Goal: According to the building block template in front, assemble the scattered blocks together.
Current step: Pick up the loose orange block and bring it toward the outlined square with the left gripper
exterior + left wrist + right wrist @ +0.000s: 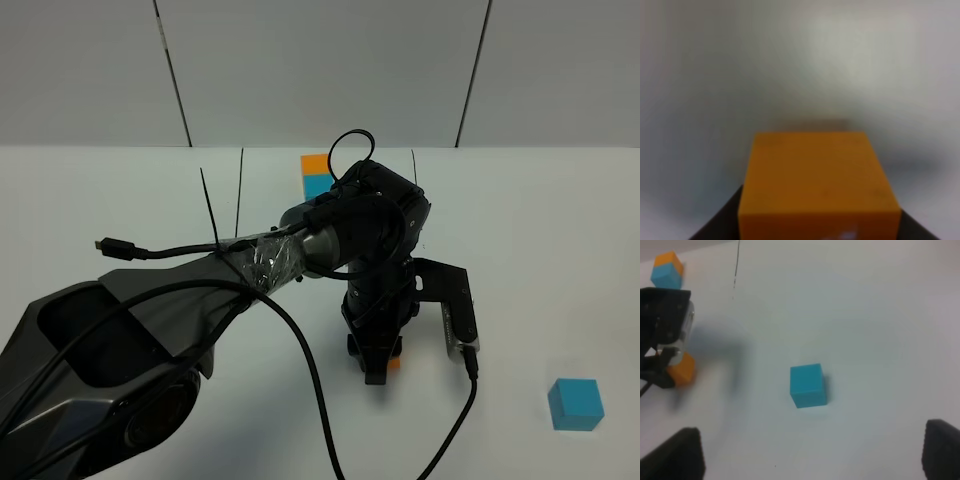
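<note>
The template (318, 175), a small orange cube joined to a cyan one, lies at the far middle of the table; it also shows in the right wrist view (667, 270). My left gripper (378, 368) points down at the table's middle and is shut on the loose orange cube (397, 363), which fills the left wrist view (817, 180) between the dark fingers (722, 220). The right wrist view shows this cube (682, 371) too. The loose cyan cube (575, 404) sits alone at the front right (808, 385). My right gripper (815, 462) hovers open well away from the cyan cube.
The left arm's dark body (120, 350) and its cables (310, 380) cover the front left of the white table (530, 250). A grey panelled wall (320, 70) stands behind.
</note>
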You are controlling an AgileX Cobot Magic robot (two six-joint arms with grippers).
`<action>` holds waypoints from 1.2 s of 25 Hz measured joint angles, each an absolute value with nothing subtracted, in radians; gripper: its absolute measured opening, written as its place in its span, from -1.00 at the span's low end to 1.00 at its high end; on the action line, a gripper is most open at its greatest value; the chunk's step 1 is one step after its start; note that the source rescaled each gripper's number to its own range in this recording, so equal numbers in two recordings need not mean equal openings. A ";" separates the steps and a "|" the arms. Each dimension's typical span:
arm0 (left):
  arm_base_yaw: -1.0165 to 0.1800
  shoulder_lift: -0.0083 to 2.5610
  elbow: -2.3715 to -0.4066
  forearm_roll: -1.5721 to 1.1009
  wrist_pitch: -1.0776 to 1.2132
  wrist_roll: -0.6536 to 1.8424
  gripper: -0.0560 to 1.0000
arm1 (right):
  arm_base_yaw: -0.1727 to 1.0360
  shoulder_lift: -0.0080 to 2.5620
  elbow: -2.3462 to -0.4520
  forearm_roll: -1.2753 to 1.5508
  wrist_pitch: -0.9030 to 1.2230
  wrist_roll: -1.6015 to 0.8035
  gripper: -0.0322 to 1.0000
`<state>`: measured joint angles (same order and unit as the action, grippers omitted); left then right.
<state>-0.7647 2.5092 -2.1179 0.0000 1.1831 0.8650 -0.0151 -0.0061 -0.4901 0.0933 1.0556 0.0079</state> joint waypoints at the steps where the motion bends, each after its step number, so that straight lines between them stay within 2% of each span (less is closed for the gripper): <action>1: -0.765 2.509 -2.118 0.000 1.183 0.865 -0.89 | -0.015 -0.006 -0.490 0.093 1.056 0.008 0.50; 28: -0.765 2.521 -2.118 0.000 1.177 0.865 -0.89 | -0.015 -0.006 -0.490 0.093 1.056 0.008 0.50; 30: -0.765 2.521 -2.118 0.000 1.181 0.865 -0.82 | -0.015 -0.006 -0.490 0.093 1.056 0.008 0.50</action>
<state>-0.7654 2.5207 -2.1179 0.0000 1.1805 0.8650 -0.0151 -0.0061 -0.4901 0.0933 1.0556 0.0079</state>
